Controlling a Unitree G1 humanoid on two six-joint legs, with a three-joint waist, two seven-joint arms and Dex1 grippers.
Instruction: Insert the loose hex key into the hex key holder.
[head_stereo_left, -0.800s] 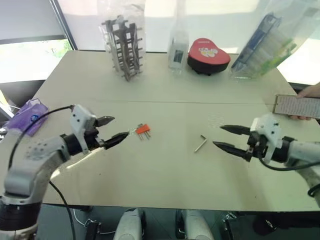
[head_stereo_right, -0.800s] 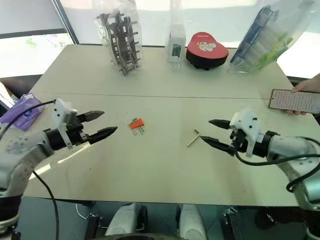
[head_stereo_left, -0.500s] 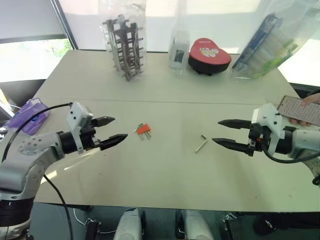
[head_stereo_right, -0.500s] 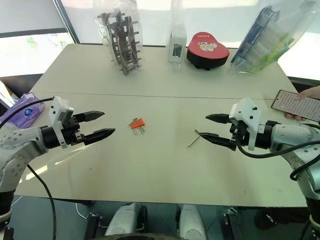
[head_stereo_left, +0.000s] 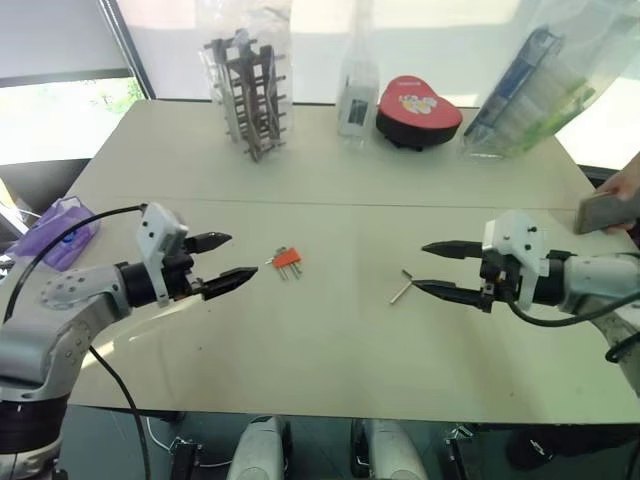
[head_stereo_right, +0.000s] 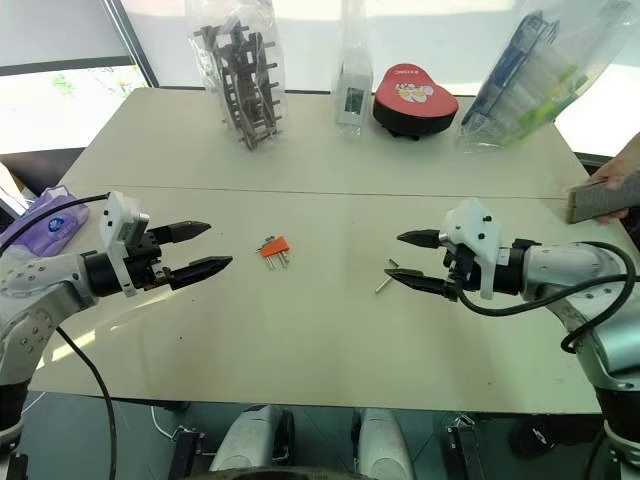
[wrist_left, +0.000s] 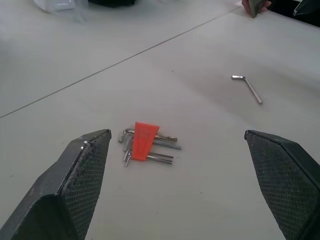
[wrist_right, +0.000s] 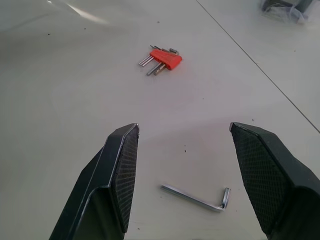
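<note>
The loose hex key (head_stereo_left: 401, 288) lies flat on the bench (head_stereo_left: 330, 170) just in front of my right fingers (head_stereo_left: 433, 287), spread wide and empty, while my left fingers (head_stereo_left: 234, 278), also spread, wait near the hex key holder (head_stereo_left: 287, 258).

The right gripper (head_stereo_right: 400, 259), black-fingered and open, now sits further toward frame centre, its fingertips just beside the small L-shaped grey metal loose hex key (head_stereo_right: 385, 277). At the right edge, a person's hand (head_stereo_right: 612, 178) has turned the phone's screen out of view.
</note>
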